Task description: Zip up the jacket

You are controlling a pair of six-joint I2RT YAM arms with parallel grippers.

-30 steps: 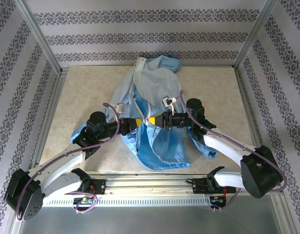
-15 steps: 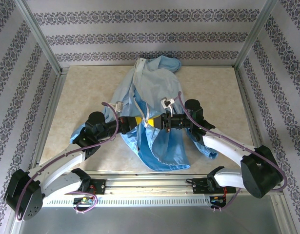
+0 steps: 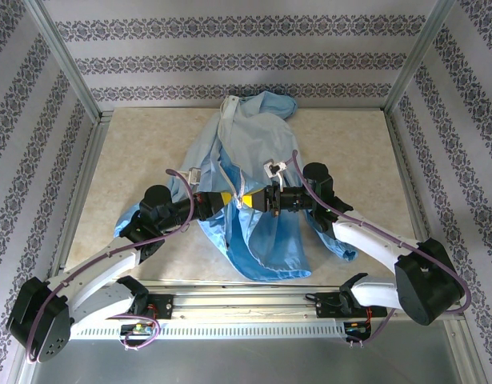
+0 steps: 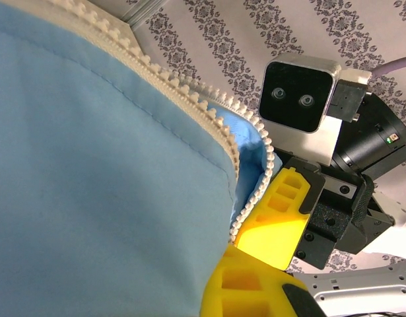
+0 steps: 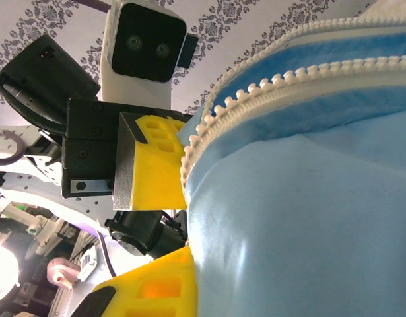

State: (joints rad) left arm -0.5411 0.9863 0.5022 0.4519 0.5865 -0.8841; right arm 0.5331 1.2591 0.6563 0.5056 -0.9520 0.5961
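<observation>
Top view: the jacket [image 3: 258, 132] lies crumpled on the table [image 3: 134, 144] at centre frame. Its hood end points toward the upper edge and its hem is bunched toward lower centre. Blue fabric also pokes out at lower left under the left arm and at lower right under the right arm. The zipper strip [image 3: 227, 128], pale white, runs from the top of the jacket down to mid-frame.

The left gripper [image 3: 236, 199] and right gripper [image 3: 257, 198] face each other tip to tip at centre frame, just beside one another on the zipper line.

Left gripper: jaws closed, pinching the jacket at its zipper edge. In the left wrist view, blue cloth [image 4: 90, 185] covers the left half of the frame. A row of zipper teeth [image 4: 189, 99] curves from upper left down to the lower centre, where it meets the gripper's own yellow finger [image 4: 245, 290]. The right gripper's yellow finger [image 4: 278, 221] sits just beyond it.

Right gripper: jaws closed, also pinched on the jacket by the zipper. In the right wrist view, two rows of teeth [image 5: 275, 82] run from upper right toward centre. Cloth [image 5: 308, 224] fills the lower right, and the left gripper's yellow finger [image 5: 160, 165] touches the teeth at centre left.
</observation>
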